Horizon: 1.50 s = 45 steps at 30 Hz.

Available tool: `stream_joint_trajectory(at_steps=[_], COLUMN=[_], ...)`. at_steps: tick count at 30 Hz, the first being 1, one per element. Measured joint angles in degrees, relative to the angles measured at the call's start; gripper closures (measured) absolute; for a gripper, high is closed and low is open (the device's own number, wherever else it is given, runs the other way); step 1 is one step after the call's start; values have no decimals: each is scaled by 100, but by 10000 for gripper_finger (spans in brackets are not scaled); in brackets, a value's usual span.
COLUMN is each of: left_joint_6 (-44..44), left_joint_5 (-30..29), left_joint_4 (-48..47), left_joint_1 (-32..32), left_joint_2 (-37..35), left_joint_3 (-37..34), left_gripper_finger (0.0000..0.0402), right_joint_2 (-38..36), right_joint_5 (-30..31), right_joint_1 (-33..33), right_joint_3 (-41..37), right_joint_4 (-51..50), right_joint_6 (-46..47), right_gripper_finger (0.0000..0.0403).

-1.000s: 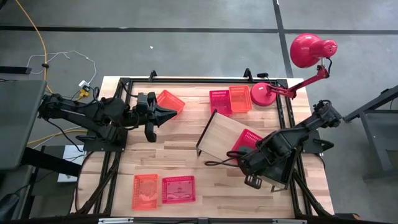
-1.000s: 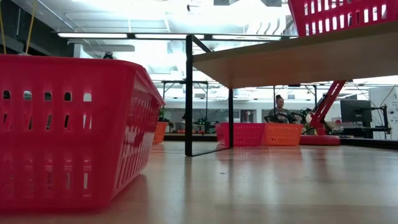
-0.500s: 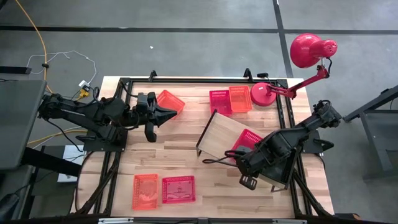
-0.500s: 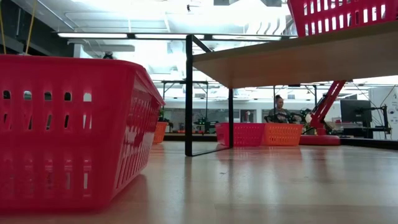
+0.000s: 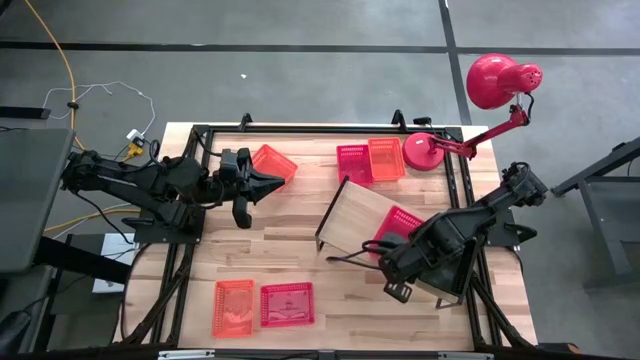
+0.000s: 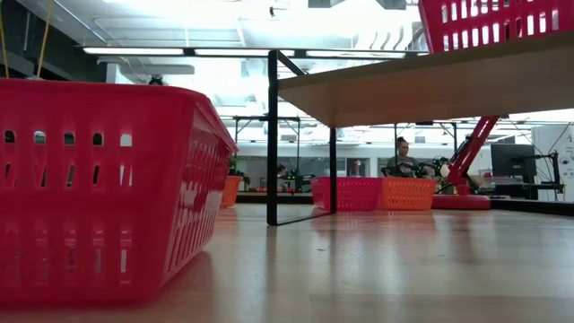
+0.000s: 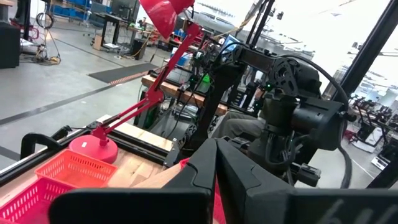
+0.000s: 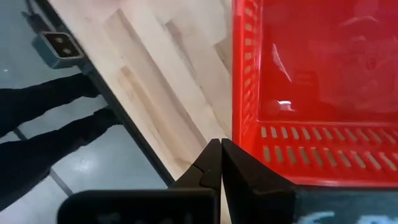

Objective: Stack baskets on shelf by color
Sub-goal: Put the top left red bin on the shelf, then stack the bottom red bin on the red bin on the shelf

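A red basket [image 5: 398, 226] rests by its bottom on the raised pale shelf [image 5: 358, 212], whose black bracket [image 6: 272, 135] stands on the table. My right gripper [image 8: 221, 155] is shut beside that basket's corner [image 8: 239, 163], pointing down. My left gripper [image 5: 280, 183] is shut and level, at an orange basket's near side as seen from above. A sliver of the red basket on the shelf shows past the fingers in the left wrist view. Two baskets, red [image 5: 354, 164] and orange [image 5: 386, 158], sit by the far edge. An orange one [image 5: 234, 306] and a red one [image 5: 287, 304] sit by the near edge. My left gripper is at the orange basket's near edge as seen from above; how high it is over the edge, and whether the shut fingers touch it, cannot be told. My right gripper's shut fingertips stand at the red basket's outer corner, coming from above; I cannot tell whether they touch it.
A red desk lamp stands with its round base [image 5: 418, 153] at the far right corner. A black frame [image 5: 200, 135] runs around the tabletop. The middle of the table between the shelf and the near baskets is bare wood. People sit in the room behind [image 6: 403, 154].
My right arm has turned a little, with its fingers still shut. The baskets and the shelf stay where they were.
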Motion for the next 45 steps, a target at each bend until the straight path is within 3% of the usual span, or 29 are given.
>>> stream_joint_trajectory(at_steps=[14, 21, 27, 38, 45], left_joint_6=[0, 0, -2, 201, 605], left_joint_5=[0, 504, 1053, 1074, 1069], left_joint_4=[-1, 0, -118, -935, -1453], left_joint_1=[-2, -2, -2, 0, -2], left_joint_2=[-9, -246, -389, -481, -524], left_joint_3=[-1, -2, -2, -2, -2], left_gripper_finger=[401, 401, 401, 401, 401], right_joint_2=[-91, -166, -168, -154, 322], right_joint_5=[-4, 295, 539, 592, 898], right_joint_1=[65, 210, -20, -289, 8], right_joint_3=[96, 356, 343, 337, 337], right_joint_4=[-76, 1210, 1881, 3295, 4488], right_joint_6=[-252, -1688, -2036, -970, 894], right_gripper_finger=[403, 403, 403, 398, 332])
